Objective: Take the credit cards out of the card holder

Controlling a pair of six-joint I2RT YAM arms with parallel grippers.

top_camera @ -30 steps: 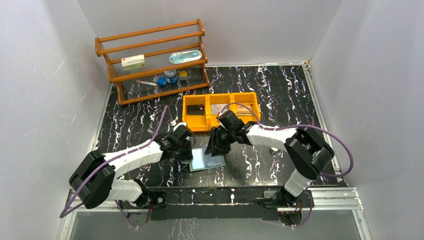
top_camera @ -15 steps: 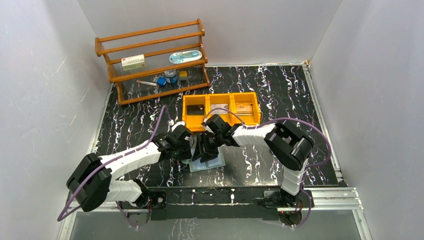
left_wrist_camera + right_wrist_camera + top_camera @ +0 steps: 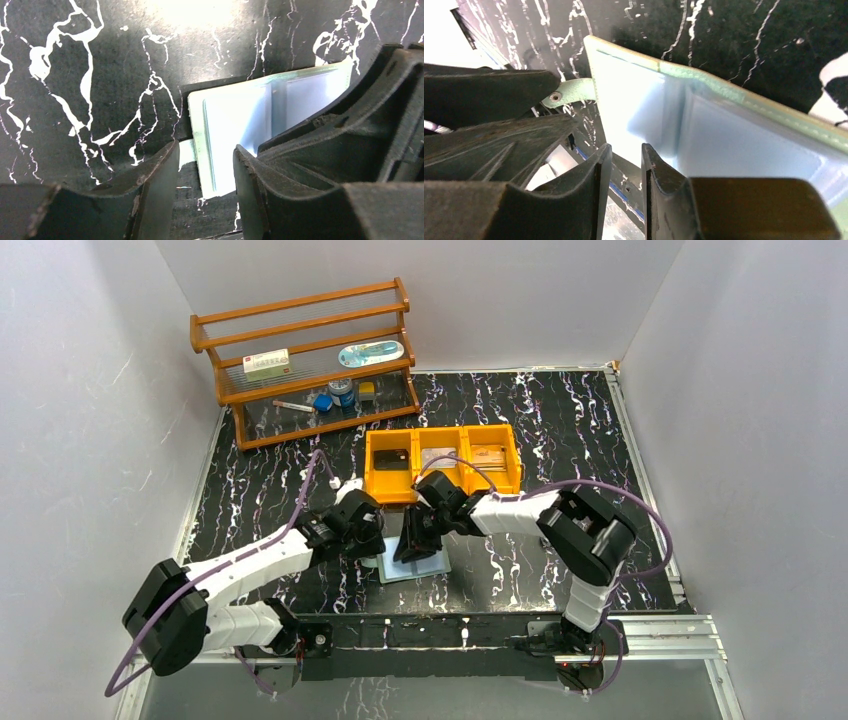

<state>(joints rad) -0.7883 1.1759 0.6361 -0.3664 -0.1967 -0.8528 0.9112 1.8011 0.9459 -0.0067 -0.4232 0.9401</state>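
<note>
The card holder (image 3: 425, 566) lies open and flat on the black marble table near the front, pale teal with translucent pockets (image 3: 724, 125); no card shows in them. My left gripper (image 3: 372, 543) is low at its left edge, jaws apart, with the holder's edge (image 3: 225, 125) just beyond the fingertips (image 3: 167, 155). My right gripper (image 3: 412, 545) hangs over the holder's left half, jaws narrowly apart (image 3: 625, 160) with nothing between them. A silvery credit card (image 3: 437, 456) and a tan one (image 3: 488, 456) lie in the orange bin.
The orange three-compartment bin (image 3: 442, 482) stands just behind the grippers, a dark item (image 3: 392, 459) in its left compartment. A wooden shelf (image 3: 305, 360) with small items stands at the back left. The holder's snap strap (image 3: 566, 95) sticks out on its left side.
My right gripper has moved left onto the holder's left half and its jaws have narrowed. The left gripper's jaws have spread a little and its arm has shifted slightly.
</note>
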